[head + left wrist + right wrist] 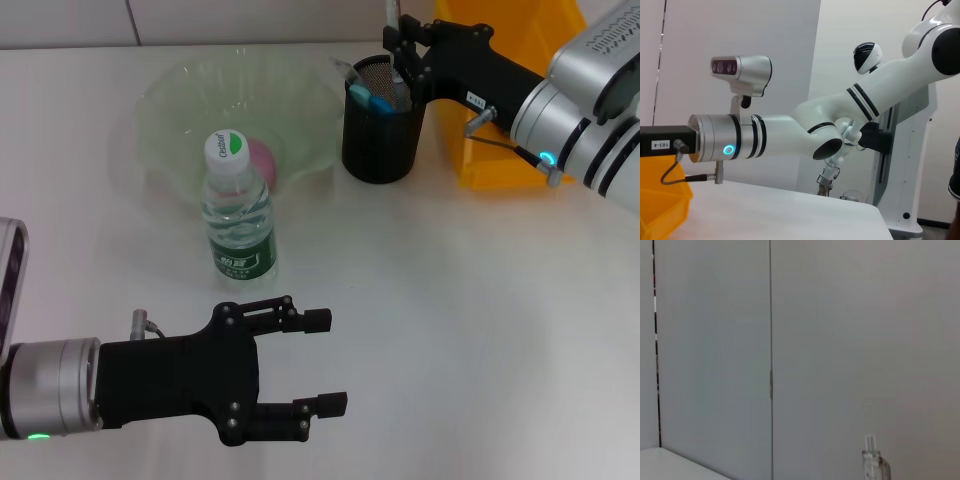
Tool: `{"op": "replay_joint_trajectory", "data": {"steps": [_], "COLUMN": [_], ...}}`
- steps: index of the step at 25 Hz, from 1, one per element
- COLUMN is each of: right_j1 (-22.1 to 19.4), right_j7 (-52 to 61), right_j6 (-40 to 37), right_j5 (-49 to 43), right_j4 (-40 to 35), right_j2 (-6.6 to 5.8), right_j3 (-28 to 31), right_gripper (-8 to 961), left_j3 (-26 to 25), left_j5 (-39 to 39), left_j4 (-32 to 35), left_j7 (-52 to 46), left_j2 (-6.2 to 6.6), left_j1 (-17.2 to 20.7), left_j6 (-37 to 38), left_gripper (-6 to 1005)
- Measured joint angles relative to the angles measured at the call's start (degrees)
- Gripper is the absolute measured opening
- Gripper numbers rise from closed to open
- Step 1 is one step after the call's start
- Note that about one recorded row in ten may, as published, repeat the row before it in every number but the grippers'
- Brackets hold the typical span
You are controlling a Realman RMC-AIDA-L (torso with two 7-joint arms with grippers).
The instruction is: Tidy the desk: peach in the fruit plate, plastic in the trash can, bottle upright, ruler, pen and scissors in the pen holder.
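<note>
The right gripper (400, 55) reaches in from the far right and hangs directly over the black mesh cylindrical pen holder (381, 140), which stands on the white tabletop (450, 300). Its jaws sit at the holder's mouth, pinching a thin pale upright item (388, 20). A blue-tipped pen (374, 99) leans inside the holder against its near-left rim. Just beyond the holder, on its right, stands a yellow plastic bin (505, 130), partly covered by the right arm.

To the left of the holder sits a clear, wavy-edged glass fruit plate (170, 110), with a pink peach (262, 160) lying in it near its front edge. A clear plastic water bottle with a green label and white-and-green cap (238, 215) stands upright on the tabletop, just in front of the plate and overlapping the peach from the head view.

The left gripper (325, 362) hovers low at the near left, well apart from the bottle, its black jaws spread wide and holding nothing.
</note>
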Motion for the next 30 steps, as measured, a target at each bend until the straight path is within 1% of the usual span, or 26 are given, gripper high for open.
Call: {"op": "replay_joint_trajectory", "data": {"steps": [8,11,12,13,14,17,18,19,20,21,22,23,24,25,26,27,28,29,30], "right_j1": [-0.5,-0.8,-1.1,-2.1,-2.1,-5.5,-9.4,-9.4,-13.8,-13.8,-16.2,-21.4,-21.4,-24.8,-24.8,-26.5,-28.6,-28.6,-29.1], "right_j7": [0.0,0.0,0.0,0.0,0.0,1.5,5.6,5.6,10.5,10.5,13.0,19.1,19.1,25.0,25.0,28.1,33.7,33.7,36.3], "right_j6": [-0.6,-0.7,-1.3,-4.2,-4.2,-11.7,-16.2,-16.2,-19.2,-19.2,-20.7,-23.4,-23.4,-26.3,-26.3,-28.7,-35.8,-35.8,-43.7], "right_j5": [0.0,0.0,0.1,0.2,0.2,0.4,0.3,0.3,-0.5,-0.5,-1.5,-5.7,-5.7,-12.0,-12.0,-16.3,-28.0,-28.0,-40.0], "right_j4": [-0.1,-0.2,-0.3,-0.6,-0.6,-2.6,-6.6,-6.6,-11.6,-11.6,-14.5,-20.9,-20.9,-25.8,-25.8,-28.4,-31.8,-31.8,-33.5], "right_j2": [0.00,0.00,0.00,0.00,0.00,-0.16,-0.52,-0.52,-0.93,-0.93,-1.16,-1.81,-1.81,-2.47,-2.47,-2.88,-3.57,-3.57,-3.90], "right_j3": [-0.4,-0.7,-0.7,-0.6,-0.6,0.0,0.1,0.1,-0.2,-0.2,-0.1,1.2,1.2,3.5,3.5,5.5,11.4,11.4,18.3], "right_gripper": [235,326,356,386,417,511,542,561,581,600,620,639,658,678,697,717,736,757,778], "left_j3": [0.0,0.0,0.0,0.0,0.0,0.0,0.0,0.0,0.0,0.0,0.0,0.0,0.0,0.0,0.0,0.0,0.0,0.0,-0.1], "left_j5": [0.0,0.0,0.0,0.0,0.0,0.0,0.0,0.0,0.0,0.0,0.0,-0.1,-0.1,-0.1,-0.1,-0.2,-0.2,-0.2,-0.3], "left_j4": [0.0,0.0,0.0,0.0,0.0,0.1,0.1,0.1,0.1,0.1,0.1,0.1,0.1,0.1,0.1,0.2,0.5,0.5,0.8], "left_j7": [0.0,0.0,0.2,0.4,0.4,0.5,0.5,0.5,0.5,0.5,0.5,0.5,0.5,0.5,0.5,0.5,0.3,0.3,0.1], "left_j2": [-0.01,-0.01,-0.01,-0.01,-0.01,-0.01,-0.01,-0.01,0.04,0.04,0.06,0.13,0.13,0.15,0.25,0.30,0.37,0.37,0.40], "left_j1": [0.1,0.1,0.2,0.3,0.3,0.3,0.3,0.3,0.3,0.3,0.3,0.2,0.2,0.1,0.1,0.1,0.0,0.0,-0.1], "left_j6": [-0.1,0.0,0.1,0.3,0.3,0.4,0.4,0.4,0.4,0.4,0.4,0.5,0.5,0.5,0.5,0.6,0.6,0.6,0.7], "left_gripper": [768,768,768,768,769,769,769,769,768,768,768,768,768,768,769,769,769,769,769]}}
